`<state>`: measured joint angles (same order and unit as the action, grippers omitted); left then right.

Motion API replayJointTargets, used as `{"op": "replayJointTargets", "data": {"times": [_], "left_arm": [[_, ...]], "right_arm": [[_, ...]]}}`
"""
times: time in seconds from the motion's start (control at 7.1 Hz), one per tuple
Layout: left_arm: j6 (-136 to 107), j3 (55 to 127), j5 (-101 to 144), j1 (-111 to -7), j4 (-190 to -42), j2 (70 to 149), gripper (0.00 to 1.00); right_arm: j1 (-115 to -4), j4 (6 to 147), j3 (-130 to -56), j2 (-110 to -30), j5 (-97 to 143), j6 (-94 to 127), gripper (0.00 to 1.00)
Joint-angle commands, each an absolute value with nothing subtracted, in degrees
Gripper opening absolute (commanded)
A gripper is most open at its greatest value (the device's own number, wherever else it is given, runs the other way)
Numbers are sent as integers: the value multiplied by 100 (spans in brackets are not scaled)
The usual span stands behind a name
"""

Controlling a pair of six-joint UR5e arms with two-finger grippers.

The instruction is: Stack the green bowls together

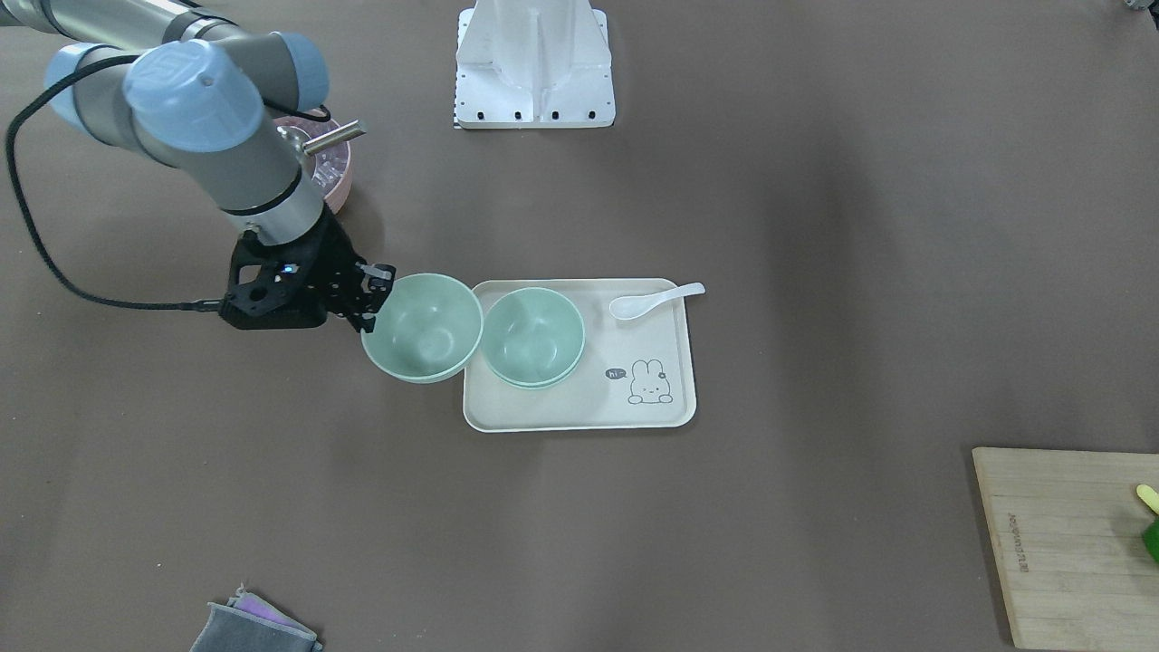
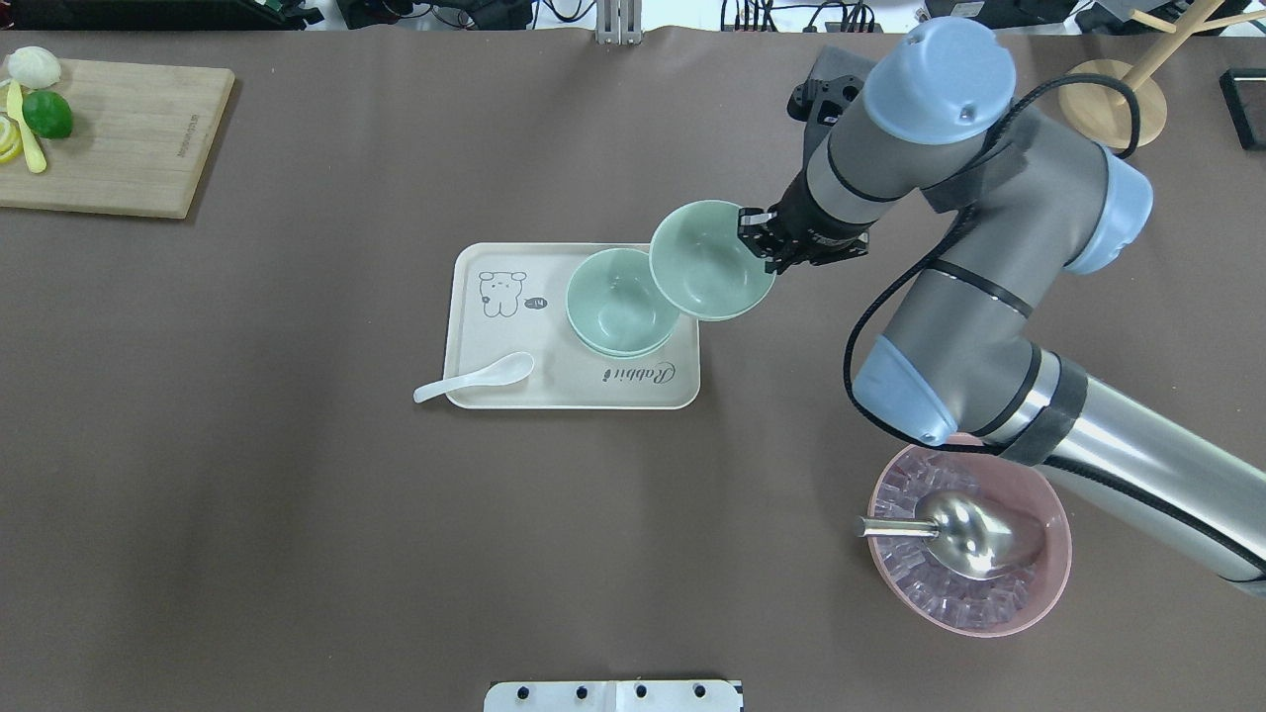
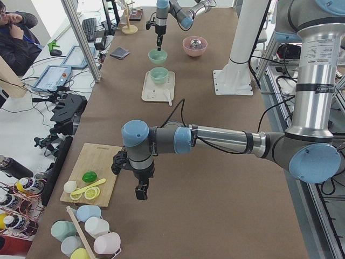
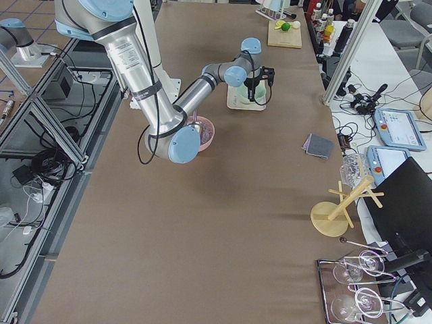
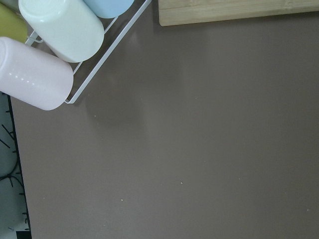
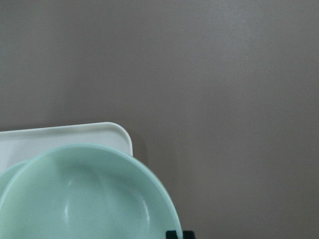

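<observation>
My right gripper (image 1: 371, 294) (image 2: 757, 240) is shut on the rim of one green bowl (image 1: 423, 328) (image 2: 710, 262) and holds it in the air over the tray's edge. This bowl also fills the lower left of the right wrist view (image 6: 84, 199). Two more green bowls (image 1: 532, 337) (image 2: 621, 302) sit nested on the cream tray (image 1: 579, 407) (image 2: 514, 331), right beside the held bowl. My left gripper (image 3: 141, 193) hangs over bare table far from the bowls. I cannot tell whether it is open or shut.
A white spoon (image 1: 654, 300) (image 2: 475, 378) lies across the tray's corner. A pink bowl (image 2: 1063, 554) with ice and a metal scoop stands under my right arm. A wooden cutting board (image 2: 109, 138) with fruit, a mug rack (image 5: 50, 45) and a grey cloth (image 1: 253, 625) lie far off.
</observation>
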<state>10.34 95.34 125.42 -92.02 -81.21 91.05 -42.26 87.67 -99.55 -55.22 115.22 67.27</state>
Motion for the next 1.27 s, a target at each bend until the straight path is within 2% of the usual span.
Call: {"op": "replayJointTargets", "data": {"times": [0.0, 0.28, 0.56, 1.13], "left_arm": [[1037, 9554, 12542, -9202, -8121, 9105, 98], [1037, 9545, 12533, -9202, -8121, 9097, 98], [1037, 9554, 12516, -9202, -8121, 9044, 98], [1028, 9545, 12533, -9202, -8365, 9000, 98]], "right_arm": [[-3877, 9114, -9888, -5125, 11382, 7056, 0], [-3753, 9123, -9774, -4932, 11294, 7303, 0], [-3753, 9114, -9153, -4441, 11285, 7304, 0], [-3744, 9070, -9026, -4509, 11206, 7295, 0]]}}
